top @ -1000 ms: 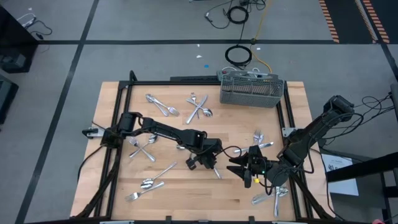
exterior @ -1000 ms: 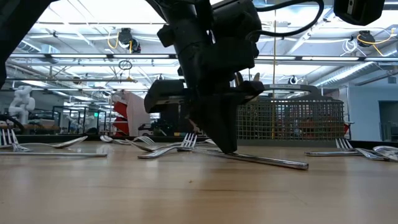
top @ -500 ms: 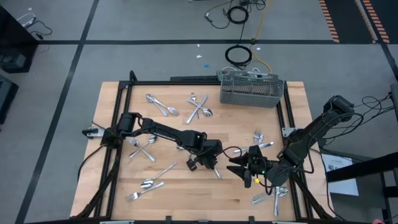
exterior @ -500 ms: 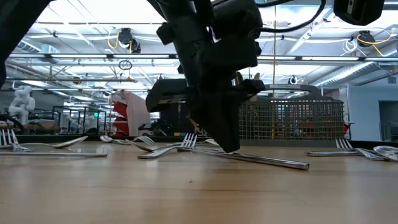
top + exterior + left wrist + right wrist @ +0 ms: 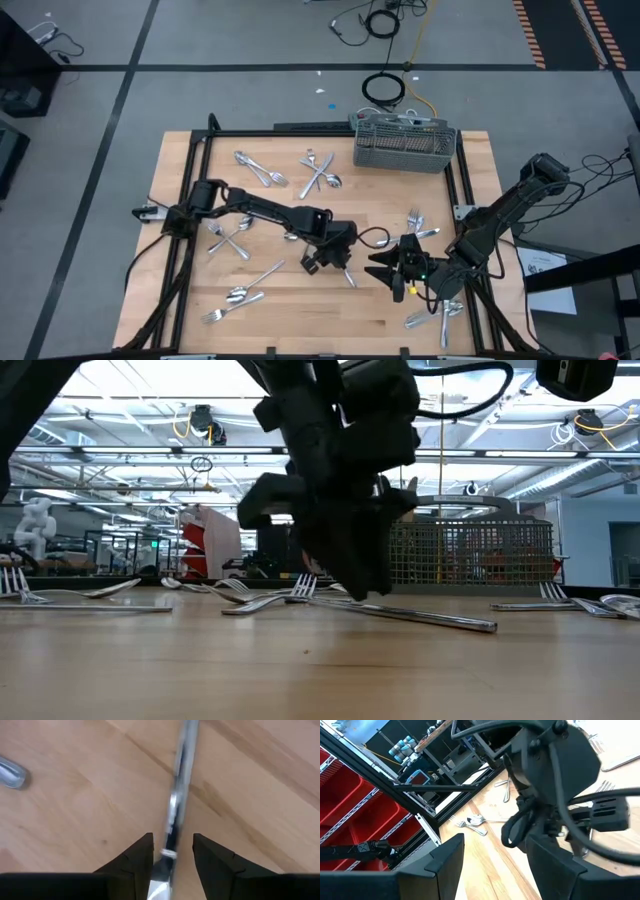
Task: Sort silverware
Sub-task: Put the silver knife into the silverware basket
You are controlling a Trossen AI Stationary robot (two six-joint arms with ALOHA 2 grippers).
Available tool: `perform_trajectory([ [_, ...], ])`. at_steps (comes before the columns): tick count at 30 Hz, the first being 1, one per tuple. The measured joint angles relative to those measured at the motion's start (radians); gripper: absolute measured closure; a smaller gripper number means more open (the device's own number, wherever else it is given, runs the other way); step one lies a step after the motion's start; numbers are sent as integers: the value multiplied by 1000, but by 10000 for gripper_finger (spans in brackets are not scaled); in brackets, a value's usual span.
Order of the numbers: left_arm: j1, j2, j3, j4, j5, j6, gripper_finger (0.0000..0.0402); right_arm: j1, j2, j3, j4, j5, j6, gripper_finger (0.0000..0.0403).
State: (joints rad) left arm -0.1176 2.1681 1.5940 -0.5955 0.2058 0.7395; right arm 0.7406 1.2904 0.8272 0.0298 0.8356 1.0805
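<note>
The left gripper (image 5: 172, 851) jaws have parted around a knife (image 5: 179, 795); the right gripper (image 5: 397, 272) jaws gape empty.

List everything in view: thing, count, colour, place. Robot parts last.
silverware: many pieces, too overlapped for an exact count, shiny silver, scattered in clusters over the table: far left-centre, left side, near-left, right side, near-right corner
knife: one, silver, lying on the wood between the left gripper's fingers, near table centre
caddy: one, grey mesh, far edge of the table, right of centre
table: one, light wood with a black frame
cables: several, black and yellow, on the grey floor beyond the table
left gripper: one, dark, low over the knife, fingers apart
right gripper: one, dark, right of the left gripper, fingers apart, holding nothing
</note>
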Motion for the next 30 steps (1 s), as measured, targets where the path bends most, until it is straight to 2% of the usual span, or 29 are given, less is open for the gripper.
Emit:
perform_trajectory([
  [14,2,45,5,-18,19,-1,258,1,0,0,4,-4,14,200],
  [25,3,45,4,-61,50,-1,338,1,0,0,4,-4,14,200],
  [30,3,46,3,-60,48,-1,347,1,0,0,4,-4,15,200],
])
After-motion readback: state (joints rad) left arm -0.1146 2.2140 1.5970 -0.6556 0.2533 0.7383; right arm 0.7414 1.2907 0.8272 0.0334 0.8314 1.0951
